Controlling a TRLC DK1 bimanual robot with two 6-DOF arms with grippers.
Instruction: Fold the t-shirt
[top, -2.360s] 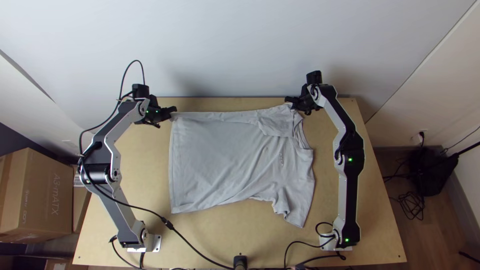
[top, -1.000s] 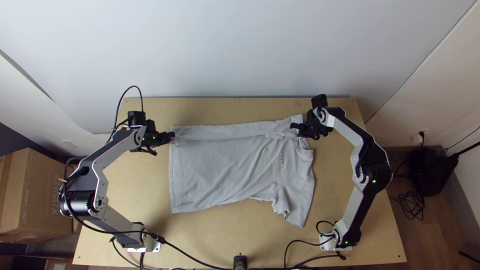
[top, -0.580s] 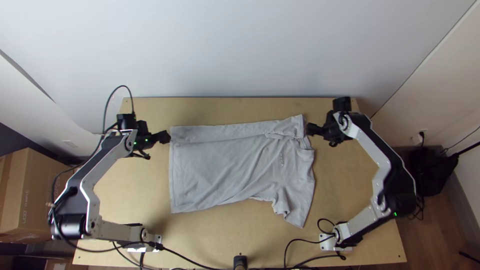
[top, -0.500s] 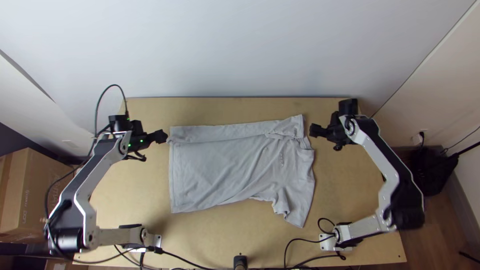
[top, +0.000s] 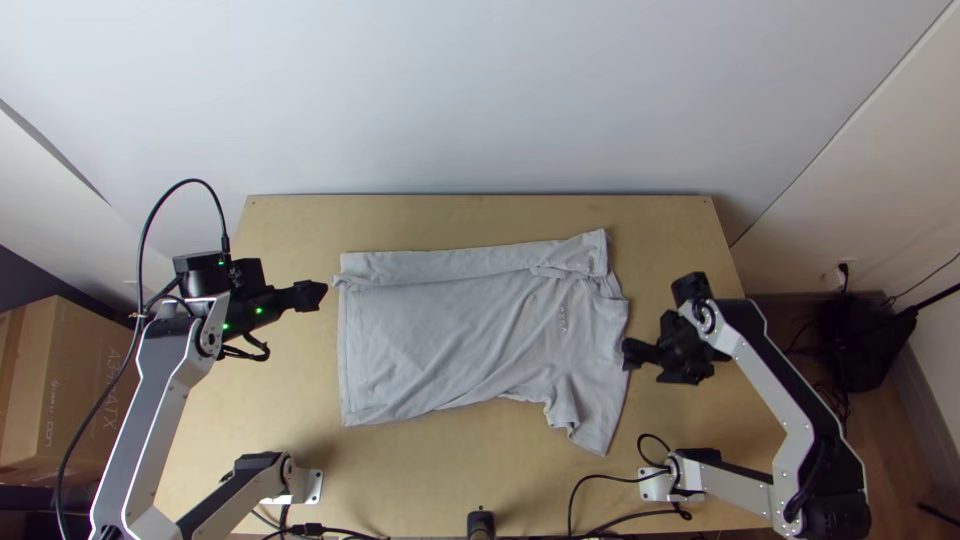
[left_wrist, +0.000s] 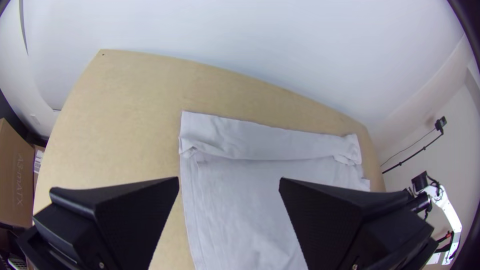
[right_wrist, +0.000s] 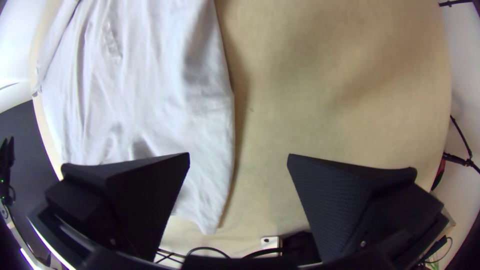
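The light grey t-shirt (top: 450, 335) lies flat on the table, its far side folded over in a long strip, with that sleeve folded in; the near sleeve is spread out and slightly rumpled. Off the hem at the left hangs my left gripper (top: 312, 296), holding nothing. My right gripper (top: 632, 354) is at the shirt's shoulder side, above its right edge. In the left wrist view my left gripper (left_wrist: 229, 187) has its fingers wide apart, the folded strip (left_wrist: 260, 140) beyond them. The right wrist view has my right gripper (right_wrist: 239, 165) open too, with the shirt (right_wrist: 150, 100) beside and partly behind one finger.
The wooden table (top: 450, 480) has bare surface around the shirt. Black cables (top: 600, 485) run along its near edge. A cardboard box (top: 60, 390) stands off the left side, and a black bag (top: 862, 330) lies on the floor at the right.
Both grippers let go of the shirt's far side, which came down as a folded strip. My left gripper rose and moved toward the near side; my right one moved right, then toward the near side.
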